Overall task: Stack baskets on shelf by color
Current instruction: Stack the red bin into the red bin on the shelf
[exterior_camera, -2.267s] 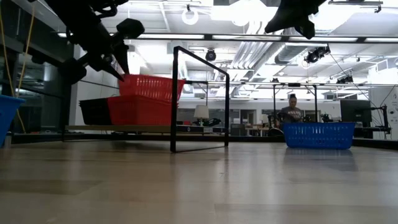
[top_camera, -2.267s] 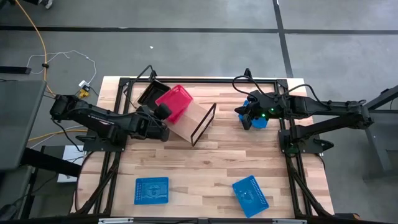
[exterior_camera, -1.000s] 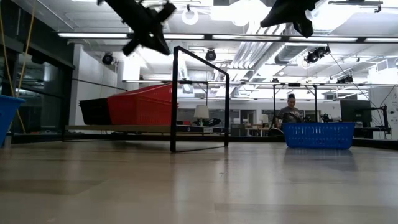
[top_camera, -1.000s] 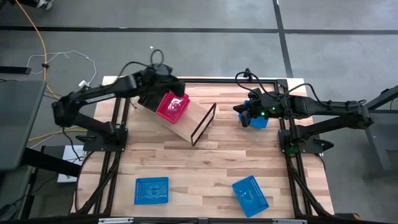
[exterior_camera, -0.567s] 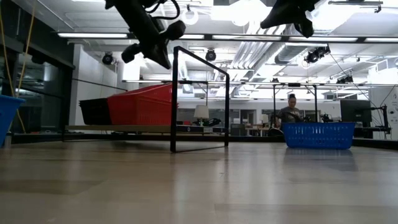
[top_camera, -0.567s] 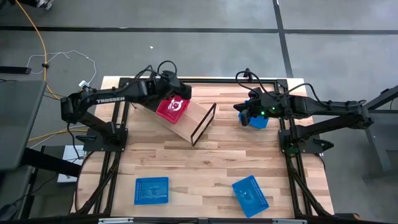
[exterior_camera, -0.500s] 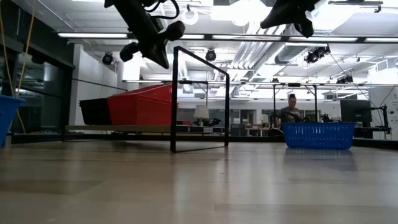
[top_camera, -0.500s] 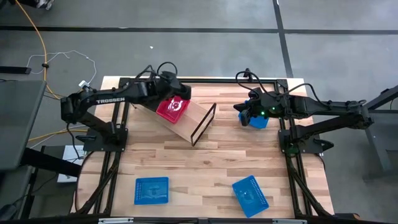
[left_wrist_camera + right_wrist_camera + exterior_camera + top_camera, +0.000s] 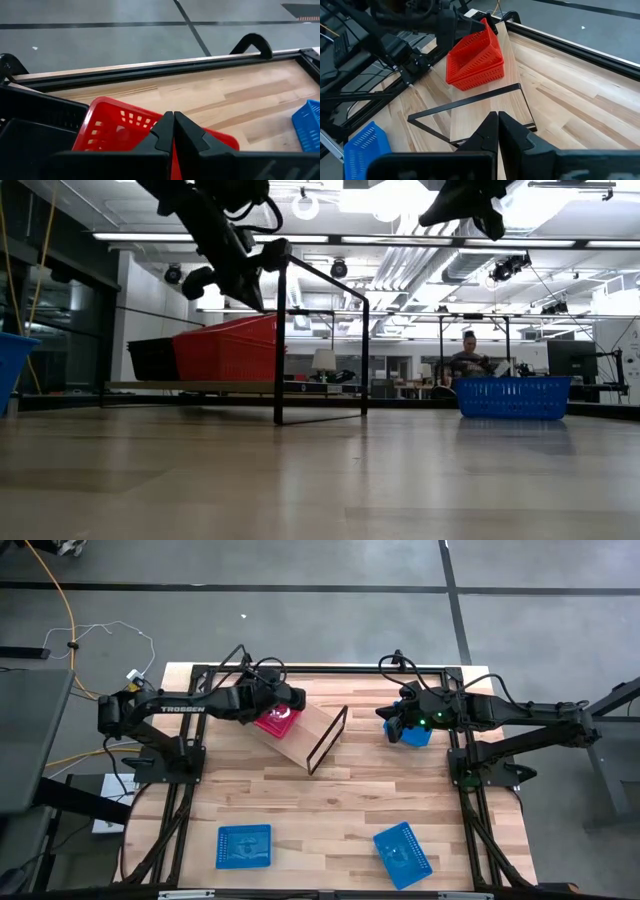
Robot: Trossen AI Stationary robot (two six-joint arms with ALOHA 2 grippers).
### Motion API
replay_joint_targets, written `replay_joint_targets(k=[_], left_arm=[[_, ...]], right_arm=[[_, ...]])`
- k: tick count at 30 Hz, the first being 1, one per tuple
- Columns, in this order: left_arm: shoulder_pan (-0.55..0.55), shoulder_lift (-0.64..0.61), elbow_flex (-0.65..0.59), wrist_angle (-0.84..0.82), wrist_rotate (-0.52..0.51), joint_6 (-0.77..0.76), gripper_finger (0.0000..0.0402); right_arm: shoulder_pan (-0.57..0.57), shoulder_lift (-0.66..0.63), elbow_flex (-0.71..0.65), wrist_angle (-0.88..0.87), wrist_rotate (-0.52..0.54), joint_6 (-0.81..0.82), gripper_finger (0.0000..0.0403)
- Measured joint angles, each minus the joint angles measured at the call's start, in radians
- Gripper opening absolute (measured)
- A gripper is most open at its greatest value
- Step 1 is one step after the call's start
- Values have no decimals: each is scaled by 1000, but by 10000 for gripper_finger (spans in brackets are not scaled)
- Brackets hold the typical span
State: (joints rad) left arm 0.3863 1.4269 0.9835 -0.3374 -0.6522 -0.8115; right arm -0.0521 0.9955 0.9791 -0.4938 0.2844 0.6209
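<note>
Two stacked red baskets (image 9: 474, 55) rest on the light-wood shelf (image 9: 312, 726), beside a black basket (image 9: 152, 359) at its far end. Left gripper (image 9: 290, 698), fingers pressed shut and holding nothing, hovers over the red stack. Right gripper (image 9: 388, 725), likewise shut and empty, hangs above one blue basket (image 9: 513, 396); two more blue baskets (image 9: 244, 846) lie near the table's front edge.

Two dark, matte-black jointed arms rise from black tubular frames. The left arm (image 9: 185, 706) carries white "TROSSEN" lettering along its long link. The right arm (image 9: 520, 712) shows a small green light near its wrist. Thin black cables loop over both arms. Each pincer has two black, tapered, angular fingers (image 9: 165, 132).
</note>
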Motion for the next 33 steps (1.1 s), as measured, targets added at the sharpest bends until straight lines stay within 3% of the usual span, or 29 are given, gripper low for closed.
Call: replay_joint_targets(k=[9,23,26,33], left_arm=[[10,0,-11,0,8,57,0],[33,60,-11,-5,125,137,0],[32,18,-11,29,122,116,0],[60,-74,-9,155,88,269,0]], right_arm=[[0,0,0,-3,-3,0,0],[0,0,0,-3,-4,8,0],[0,0,0,-3,-8,8,0],[0,0,0,-3,-6,1,0]])
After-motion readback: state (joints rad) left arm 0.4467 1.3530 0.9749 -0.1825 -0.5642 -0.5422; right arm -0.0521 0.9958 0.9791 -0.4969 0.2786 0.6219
